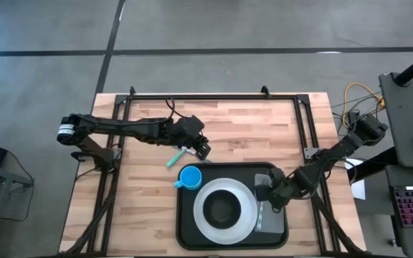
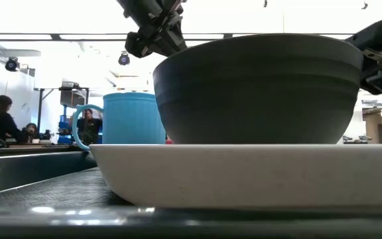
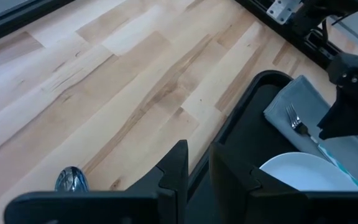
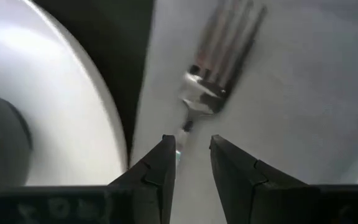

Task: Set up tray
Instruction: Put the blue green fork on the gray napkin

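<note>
One black tray (image 1: 186, 228) sits low and centre in the high view, on the near half of the wooden table (image 1: 228, 125), and we see it already loaded. On it lies a white plate (image 1: 205, 223) with a dark grey bowl (image 1: 223, 208) in its middle; in the low view the bowl (image 2: 257, 86) fills the upper centre of the frame, standing on the plate (image 2: 244, 176). A blue mug (image 1: 190, 177) stands at the tray's upper left corner, just beside the plate, and in the low view it shows left of the bowl (image 2: 132, 118). Along the tray's right side lies a grey napkin (image 1: 269, 215), and on it a fork (image 4: 216, 74) with a teal handle, seen also in the left wrist view (image 3: 309, 134). Our right gripper (image 1: 277, 195) hangs over the napkin at the tray's right edge; in its wrist view its fingers (image 4: 160, 171) stand slightly apart on either side of the fork's handle, and we cannot tell whether they touch it. Our left gripper (image 1: 202, 148) is above the bare wood just beyond the tray's upper left corner, its fingers (image 3: 176, 171) a little parted and grasping nothing. Beside it on the wood, left of the mug, lies a teal-handled utensil (image 1: 176, 158), whose shiny rounded end (image 3: 71, 180) shows at the lower left of the left wrist view. People sit far off at the left of the low view.
</note>
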Action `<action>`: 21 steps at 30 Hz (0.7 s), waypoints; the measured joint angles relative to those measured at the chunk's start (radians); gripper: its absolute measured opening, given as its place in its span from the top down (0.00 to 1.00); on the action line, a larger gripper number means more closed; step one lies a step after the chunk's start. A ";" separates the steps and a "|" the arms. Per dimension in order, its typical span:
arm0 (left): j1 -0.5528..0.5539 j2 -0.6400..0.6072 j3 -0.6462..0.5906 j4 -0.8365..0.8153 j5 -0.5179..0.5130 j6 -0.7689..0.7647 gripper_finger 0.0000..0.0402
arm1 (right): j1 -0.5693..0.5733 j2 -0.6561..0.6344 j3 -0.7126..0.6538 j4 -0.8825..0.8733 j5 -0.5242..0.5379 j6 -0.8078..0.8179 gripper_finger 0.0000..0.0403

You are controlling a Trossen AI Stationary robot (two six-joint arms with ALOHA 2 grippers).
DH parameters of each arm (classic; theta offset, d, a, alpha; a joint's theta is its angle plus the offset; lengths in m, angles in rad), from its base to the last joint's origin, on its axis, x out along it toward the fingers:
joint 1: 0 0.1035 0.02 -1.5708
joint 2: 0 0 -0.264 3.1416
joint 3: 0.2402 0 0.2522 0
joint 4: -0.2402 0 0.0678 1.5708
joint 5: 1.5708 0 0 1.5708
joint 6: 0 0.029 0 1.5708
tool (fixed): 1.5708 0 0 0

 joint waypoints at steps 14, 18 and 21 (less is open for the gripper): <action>0.000 0.000 -0.017 0.003 0.000 0.000 0.89 | -0.070 0.046 -0.032 0.113 -0.011 -0.045 0.74; 0.000 0.000 -0.017 0.002 0.000 0.000 0.89 | -0.079 0.072 -0.025 0.136 -0.016 -0.055 0.73; 0.000 0.000 -0.016 0.001 0.000 0.000 0.89 | -0.078 0.074 -0.022 0.135 0.005 -0.054 0.74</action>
